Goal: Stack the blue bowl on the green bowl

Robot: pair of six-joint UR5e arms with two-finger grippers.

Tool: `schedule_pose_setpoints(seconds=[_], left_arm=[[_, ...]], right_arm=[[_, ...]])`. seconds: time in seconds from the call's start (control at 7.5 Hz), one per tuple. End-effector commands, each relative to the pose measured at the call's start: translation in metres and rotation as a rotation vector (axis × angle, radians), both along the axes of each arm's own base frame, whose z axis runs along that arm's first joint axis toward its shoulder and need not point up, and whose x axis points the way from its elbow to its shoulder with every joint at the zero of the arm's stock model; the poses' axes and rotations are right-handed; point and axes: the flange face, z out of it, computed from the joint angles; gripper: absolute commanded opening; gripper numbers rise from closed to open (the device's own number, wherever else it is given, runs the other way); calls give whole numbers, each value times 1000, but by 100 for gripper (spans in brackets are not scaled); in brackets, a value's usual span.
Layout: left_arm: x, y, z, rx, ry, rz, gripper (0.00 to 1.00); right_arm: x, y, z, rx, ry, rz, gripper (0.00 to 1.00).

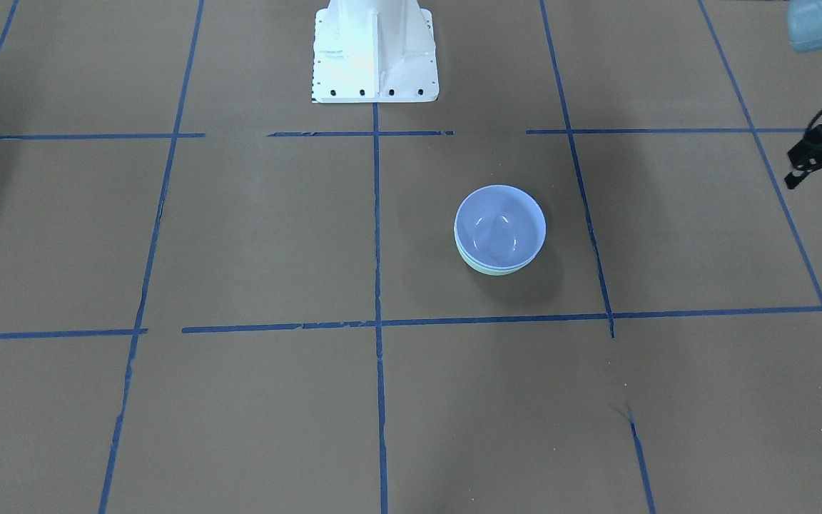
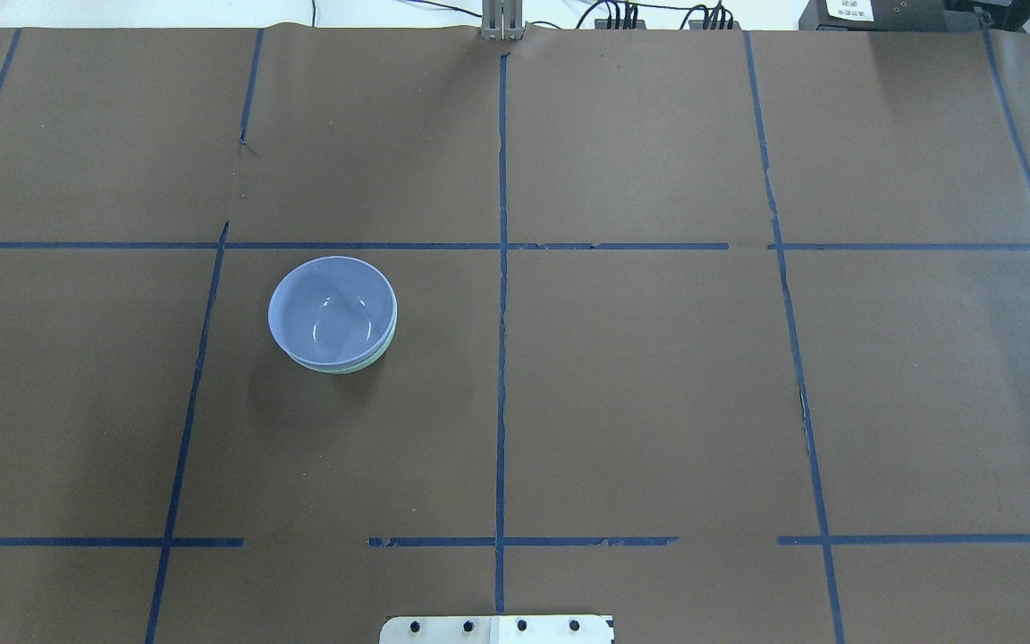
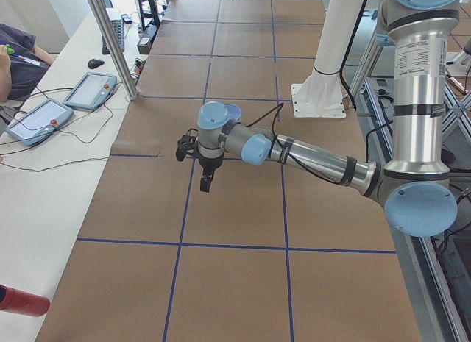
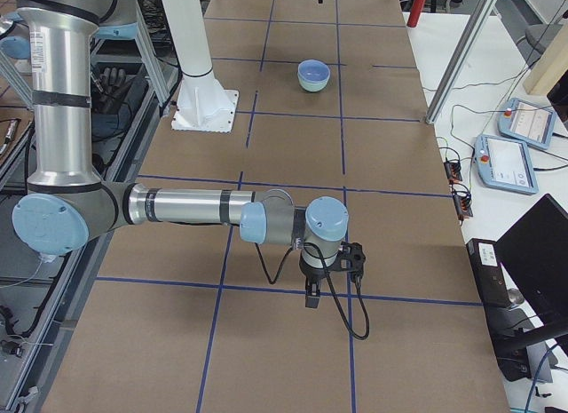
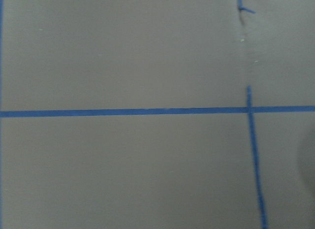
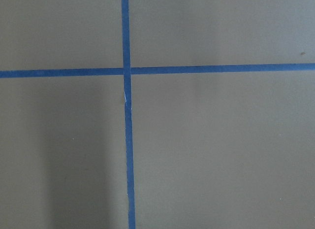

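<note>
blue bowl (image 1: 500,227) nested in green bowl (image 1: 494,270), white pedestal (image 1: 375,57) nearby; left tool (image 3: 206,185), right tool (image 4: 312,299) far off (grip: both open)

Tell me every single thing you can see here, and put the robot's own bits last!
blue bowl: one, periwinkle blue, nested inside the green bowl, on the robot's left half of the table
green bowl: one, pale mint green, under the blue bowl, only its rim showing
table: one, covered in brown paper
tape lines: many, blue, a grid across the table
control tablets: two, grey, on the white side bench
robot base: one, white, middle of the table's robot side
left arm: one, silver with pale blue joints, over the table's left end
left gripper: one, black, pointing down, away from the bowls; open
right arm: one, silver and pale blue, over the right end
right gripper: one, black, pointing down; open
</note>
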Motion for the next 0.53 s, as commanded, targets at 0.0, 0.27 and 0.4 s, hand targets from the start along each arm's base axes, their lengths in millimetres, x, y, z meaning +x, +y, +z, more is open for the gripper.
schedule_pose_setpoints(seconds=[0.0, 0.27, 0.4], left_arm=[[-89, 23, 88, 15, -50, 24, 100], [-111, 54, 120, -53, -47, -21, 100], [-112, 62, 124, -62, -46, -22, 100]], right_arm=[[0, 0, 0, 0, 0, -1, 100], [0, 0, 0, -1, 0, 0, 100], [0, 0, 0, 0, 0, -1, 100]])
